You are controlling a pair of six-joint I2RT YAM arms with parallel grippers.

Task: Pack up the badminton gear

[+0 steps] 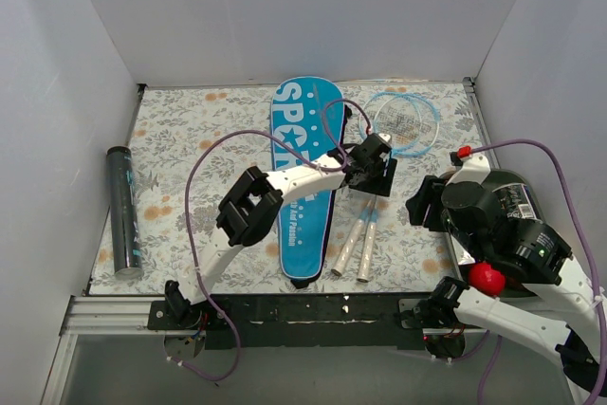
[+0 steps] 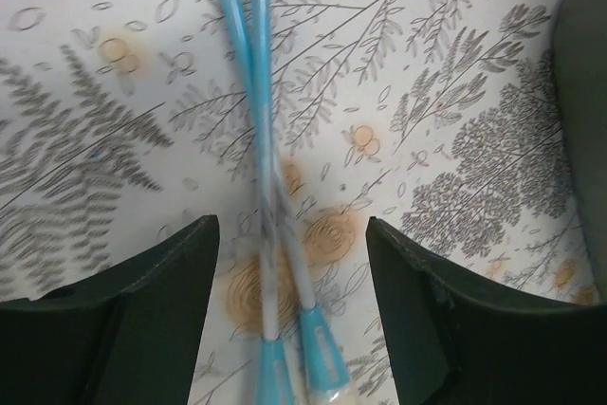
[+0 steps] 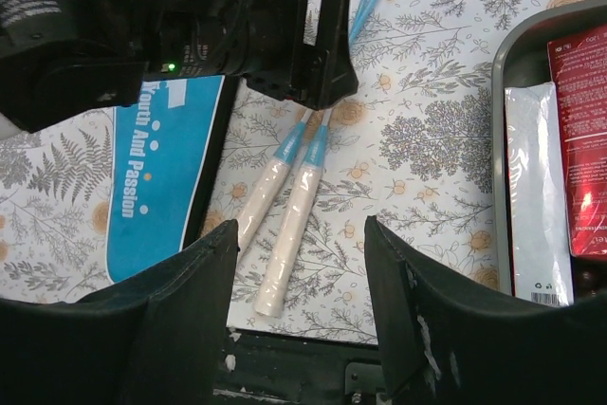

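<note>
Desk (image 1: 190, 139) under floral cloth, white walls on three sides. Left gripper (image 2: 289, 310) hangs over the two light-blue rackets (image 1: 350, 246), jaws wide apart, one finger either side of the thin racket shafts (image 2: 256, 111). The shafts cross between the fingers and lie flat on the cloth; neither pad touches them, nothing held. Racket heads lie toward the far right of the desk, overlapping; the white handles (image 3: 285, 198) point at the near edge, side by side and almost touching. Blue cover (image 1: 305, 234) lettered "SPORT" lies lengthwise mid-desk, just left of the handles, the left arm crossing above it. Black tube (image 1: 123, 211) lies on its side along the left edge, well apart from the rest. Right gripper (image 3: 299, 315) also open wide and empty, high over the right side of the desk, facing the handle ends, which lie well beyond its fingertips. Red ball (image 1: 487, 279) shows beside the right arm near the front right corner. Right wrist view: grey tray (image 3: 500, 111) at right, holding a red packet (image 3: 580, 120) and a clear-wrapped packet (image 3: 533, 206).
</note>
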